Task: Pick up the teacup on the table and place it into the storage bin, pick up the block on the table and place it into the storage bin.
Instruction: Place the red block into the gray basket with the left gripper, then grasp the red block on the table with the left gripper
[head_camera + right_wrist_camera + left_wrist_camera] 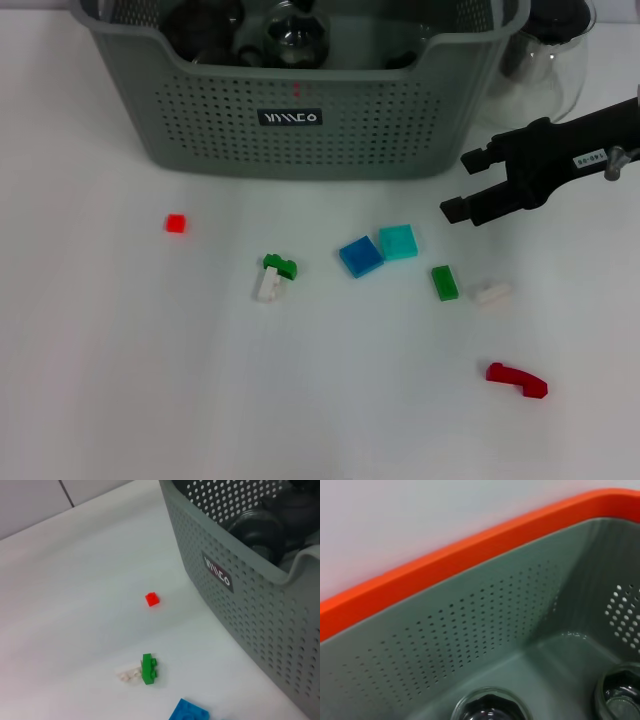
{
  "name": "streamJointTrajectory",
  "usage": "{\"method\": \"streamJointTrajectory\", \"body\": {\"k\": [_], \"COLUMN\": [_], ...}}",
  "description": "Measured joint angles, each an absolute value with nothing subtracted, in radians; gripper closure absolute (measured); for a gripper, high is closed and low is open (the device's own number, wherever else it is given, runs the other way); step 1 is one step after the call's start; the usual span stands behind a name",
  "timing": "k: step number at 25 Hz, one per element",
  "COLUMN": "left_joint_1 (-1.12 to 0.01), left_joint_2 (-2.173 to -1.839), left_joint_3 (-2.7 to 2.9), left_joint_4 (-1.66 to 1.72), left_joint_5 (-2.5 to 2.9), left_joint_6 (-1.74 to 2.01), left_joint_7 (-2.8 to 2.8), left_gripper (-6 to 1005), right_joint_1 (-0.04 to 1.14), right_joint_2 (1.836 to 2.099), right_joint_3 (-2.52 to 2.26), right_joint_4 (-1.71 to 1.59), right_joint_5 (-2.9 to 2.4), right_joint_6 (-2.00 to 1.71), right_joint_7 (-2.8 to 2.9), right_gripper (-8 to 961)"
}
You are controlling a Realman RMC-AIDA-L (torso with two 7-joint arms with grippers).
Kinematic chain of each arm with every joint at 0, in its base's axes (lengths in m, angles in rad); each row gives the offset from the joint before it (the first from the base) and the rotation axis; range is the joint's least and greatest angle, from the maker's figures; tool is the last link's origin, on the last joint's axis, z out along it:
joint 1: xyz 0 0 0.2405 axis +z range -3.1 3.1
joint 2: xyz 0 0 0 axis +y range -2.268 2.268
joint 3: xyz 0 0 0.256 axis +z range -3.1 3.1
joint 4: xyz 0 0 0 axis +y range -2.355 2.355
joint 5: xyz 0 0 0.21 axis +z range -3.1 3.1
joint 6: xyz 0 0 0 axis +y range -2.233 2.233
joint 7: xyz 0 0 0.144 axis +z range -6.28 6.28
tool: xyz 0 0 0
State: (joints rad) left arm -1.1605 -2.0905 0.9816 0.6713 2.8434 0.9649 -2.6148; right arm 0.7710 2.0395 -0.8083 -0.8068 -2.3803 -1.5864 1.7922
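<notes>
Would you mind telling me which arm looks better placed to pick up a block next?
The right. Its gripper hangs open above the table, close to the green block and teal block. The left arm is out of the head view; its camera looks into the bin.

White surface (120,380): storage bin (300,130) and glass jug (550,70) beyond the right tool (468,185); nearer than it, red block (176,223), green-white pair (273,277), blue tile (360,256), teal tile (398,242), green brick (445,282), white piece (493,293), red curved piece (517,380)
</notes>
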Motion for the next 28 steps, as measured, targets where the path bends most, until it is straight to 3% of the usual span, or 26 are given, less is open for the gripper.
{"method": "streamJointTrajectory", "body": {"k": [8,10,11,16,22,28], "left_joint_1": [-1.113,-1.074,-1.074,-0.865,-0.7,-0.619], "left_joint_2": [-2.097,-2.098,-2.098,-2.072,-2.064,-2.106], "left_joint_3": [0.962,0.951,0.951,0.942,0.897,0.915], "left_joint_4": [0.85,0.977,0.977,1.487,1.81,1.78], "left_joint_5": [2.818,2.768,2.768,2.383,2.086,2.193], "left_joint_6": [1.038,1.102,1.102,1.42,1.758,1.957], "left_joint_7": [-2.635,-2.633,-2.633,-2.524,-2.356,-2.206], "left_gripper": [533,317,290,158,163,162], "right_joint_1": [0.77,0.768,0.767,0.763,0.762,0.76], "right_joint_2": [2.039,2.037,2.036,2.032,2.031,2.036], "right_joint_3": [-0.81,-0.81,-0.81,-0.805,-0.804,-0.804], "right_joint_4": [-0.807,-0.807,-0.807,-0.807,-0.807,-0.79], "right_joint_5": [-2.383,-2.382,-2.382,-2.382,-2.381,-2.38], "right_joint_6": [-1.584,-1.584,-1.584,-1.588,-1.587,-1.585], "right_joint_7": [1.791,1.791,1.791,1.788,1.791,1.794], "right_gripper": [45,45,45,44,44,44]}}
